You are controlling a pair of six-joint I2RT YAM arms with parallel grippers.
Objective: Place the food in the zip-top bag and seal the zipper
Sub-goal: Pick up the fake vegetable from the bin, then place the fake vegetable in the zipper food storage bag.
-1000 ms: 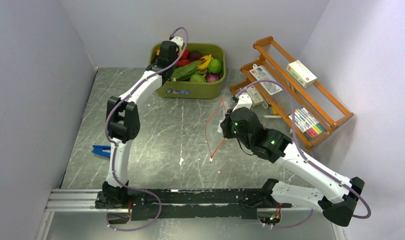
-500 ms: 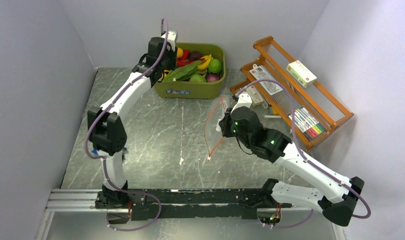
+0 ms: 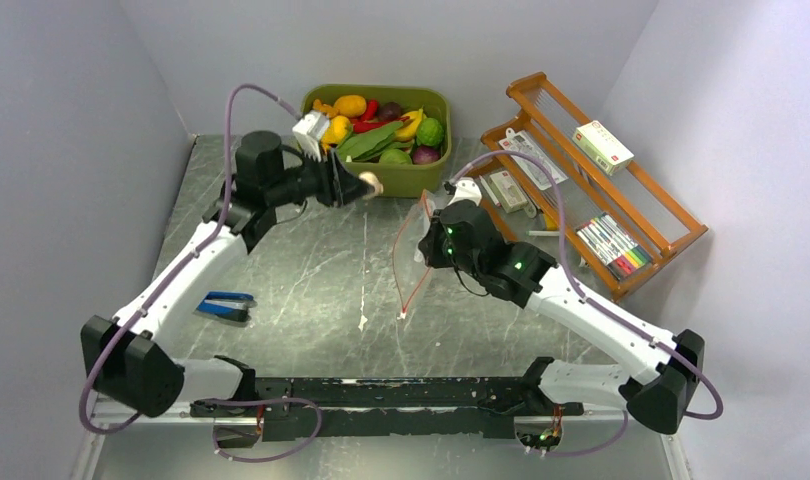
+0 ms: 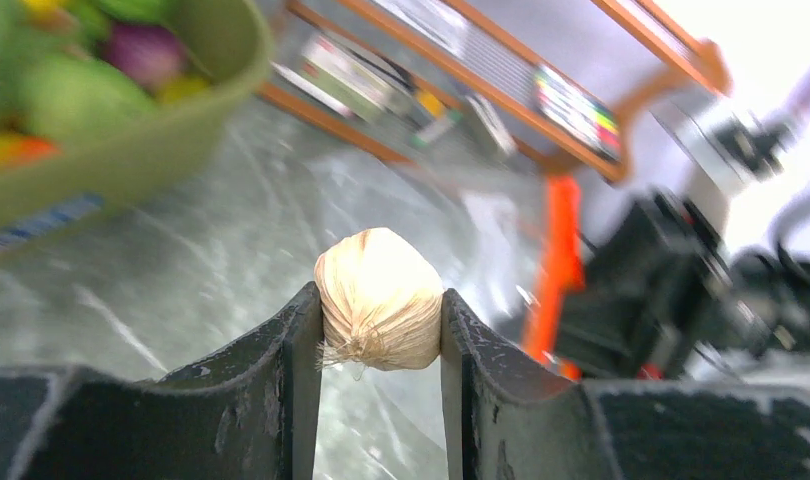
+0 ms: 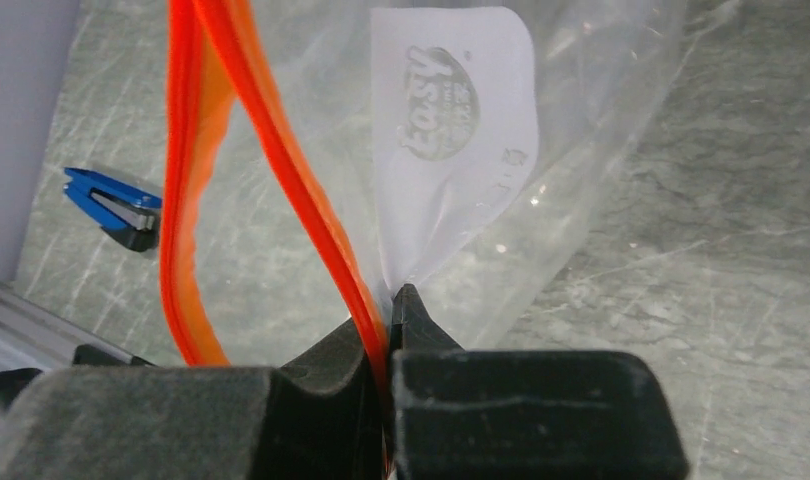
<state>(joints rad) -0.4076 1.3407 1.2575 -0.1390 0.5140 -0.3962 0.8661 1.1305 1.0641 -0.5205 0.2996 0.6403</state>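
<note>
Left arm reaches rightward, left hand point(image 3: 359, 184) clamping the pale piece point(image 4: 379, 298) in mid-air near the zip-top bag point(image 5: 581, 120); right hand point(image 5: 389, 305) pinches the zipper point(image 5: 281, 170) tight, holding the bag upright; green tub point(image 3: 391, 181) behind.

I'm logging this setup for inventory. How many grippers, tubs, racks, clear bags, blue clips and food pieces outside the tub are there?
Grippers: 2, left gripper and right gripper
Olive-green tub: 1
Wooden rack: 1
Clear zip-top bag: 1
Blue clip: 1
Food outside tub: 1, pale garlic bulb
Total: 7
</note>
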